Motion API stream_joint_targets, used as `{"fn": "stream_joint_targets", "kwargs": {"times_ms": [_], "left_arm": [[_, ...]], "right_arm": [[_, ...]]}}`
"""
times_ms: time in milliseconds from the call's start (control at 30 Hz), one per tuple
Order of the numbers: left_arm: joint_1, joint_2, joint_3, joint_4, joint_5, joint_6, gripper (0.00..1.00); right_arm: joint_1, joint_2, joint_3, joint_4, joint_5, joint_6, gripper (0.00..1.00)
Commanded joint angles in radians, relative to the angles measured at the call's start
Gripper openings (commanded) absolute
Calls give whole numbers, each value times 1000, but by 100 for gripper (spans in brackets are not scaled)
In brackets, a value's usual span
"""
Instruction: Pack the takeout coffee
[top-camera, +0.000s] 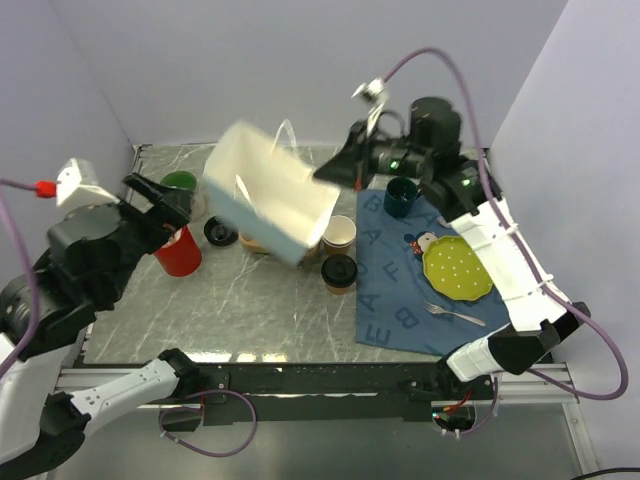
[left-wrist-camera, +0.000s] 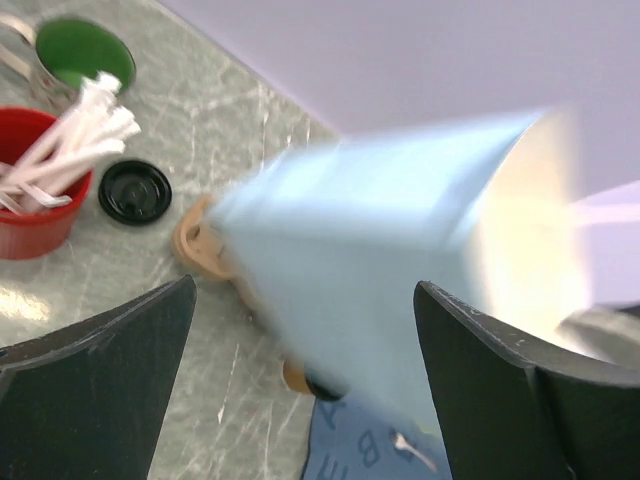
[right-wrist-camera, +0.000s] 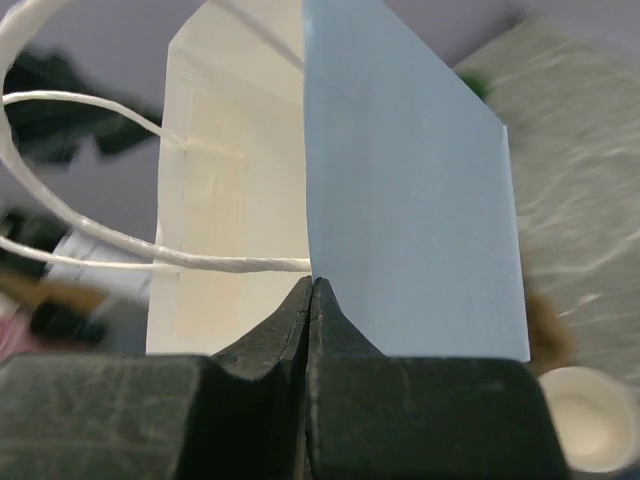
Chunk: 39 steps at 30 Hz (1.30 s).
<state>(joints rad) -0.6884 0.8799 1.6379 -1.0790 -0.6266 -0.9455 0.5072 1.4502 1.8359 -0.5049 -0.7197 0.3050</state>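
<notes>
The takeout coffee (top-camera: 340, 272), a small tan cup with a black lid, stands on the table at the left edge of the blue placemat (top-camera: 400, 300). The left wrist view catches only its edge (left-wrist-camera: 292, 381) under a light blue paper bag (left-wrist-camera: 380, 250). My right gripper (top-camera: 335, 172) is shut on the upper edge of that bag (top-camera: 265, 190) and holds it tilted in the air above the table's middle. Its jaws (right-wrist-camera: 312, 285) pinch the paper beside the string handle (right-wrist-camera: 100, 245). My left gripper (top-camera: 168, 205) stands open at the left, facing the bag (right-wrist-camera: 400, 200), with nothing held (left-wrist-camera: 305, 290).
An open tan cup (top-camera: 339, 233) stands just behind the coffee. A red cup with straws (top-camera: 180, 250), a green mug (top-camera: 180, 183) and a loose black lid (top-camera: 221, 232) are at the left. A dark mug (top-camera: 401, 196), a yellow-green plate (top-camera: 457, 268) and a fork (top-camera: 452, 314) lie on the placemat.
</notes>
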Motion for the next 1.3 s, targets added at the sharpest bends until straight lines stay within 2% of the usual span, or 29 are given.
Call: {"fn": "stream_joint_targets", "kwargs": {"times_ms": [0, 67, 167, 300, 600, 733, 900, 1000, 1167, 1267], "left_arm": [[1, -42, 65, -31, -97, 42, 97], [1, -56, 63, -42, -107, 48, 97], [1, -77, 34, -59, -110, 44, 97], [1, -101, -18, -70, -87, 14, 97], [1, -107, -173, -74, -27, -36, 97], [1, -14, -161, -114, -4, -55, 97], [1, 70, -127, -73, 2, -79, 97], [9, 149, -76, -102, -12, -114, 97], [82, 309, 19, -110, -5, -82, 97], [138, 378, 4, -12, 57, -13, 98]], "right_arm": [[126, -27, -49, -108, -144, -112, 0], [175, -22, -58, -156, -146, -122, 0], [214, -37, -116, -141, -136, -127, 0], [232, -47, -161, -202, -141, -185, 0], [238, -68, -296, -380, -20, -360, 0], [237, -86, -334, -406, 5, -406, 0], [238, -96, -368, -406, -59, -445, 0], [238, -109, -375, -420, -102, -449, 0], [234, -165, -420, -440, -121, -463, 0], [229, -192, -457, -449, -110, -483, 0]]}}
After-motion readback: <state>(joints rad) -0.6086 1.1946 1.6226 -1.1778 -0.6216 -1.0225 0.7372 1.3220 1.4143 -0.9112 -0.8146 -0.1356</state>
